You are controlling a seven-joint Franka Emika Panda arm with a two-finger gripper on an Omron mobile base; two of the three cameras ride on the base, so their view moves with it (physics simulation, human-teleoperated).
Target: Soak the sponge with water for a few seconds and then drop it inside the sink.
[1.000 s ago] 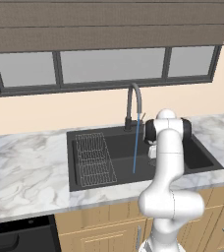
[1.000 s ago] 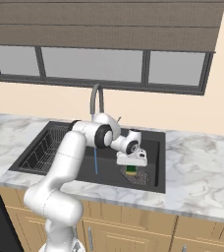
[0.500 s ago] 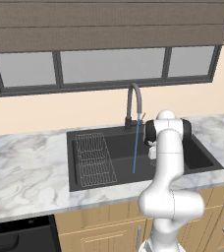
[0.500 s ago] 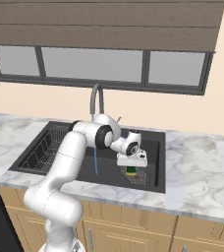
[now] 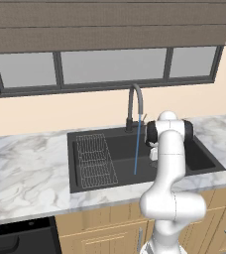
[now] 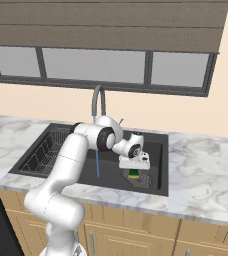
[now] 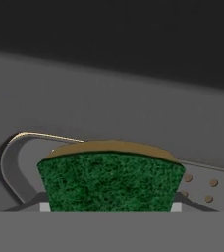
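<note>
**Green-topped sponge under the pincer, over a perforated metal piece**

White and bent at the elbow, the arm rises from the cabinet front and reaches forward and down into the sink [image 6: 156, 186], its wrist folded so the hand points toward the basin floor. In the right base view the pincer [image 6: 134, 170] hangs low over the right half of the basin, to the right of the water [image 6: 96, 160], which falls as a thin blue line from the faucet [image 6: 98, 100] and is clear of the hand.

The sponge [image 6: 133, 174] sits directly beneath the pincer, its green top up and yellow base below, over a flat perforated metal piece. Whether the fingers touch its sides, or whether it rests on the metal piece or hangs just above it, cannot be told; nor can it be told how wide the jaws stand.

The hand view brings the sponge [image 7: 111, 179] close: a green scouring face with a yellow edge along its far side, low in the picture, with the metal piece's looped end [image 7: 15, 147] curving behind it.

The left base view shows the wire rack [image 5: 94, 159] in the sink's left part, the water [image 5: 137, 149] and the marble table [image 5: 26, 168]; there the arm's own forearm hides the hand.
</note>
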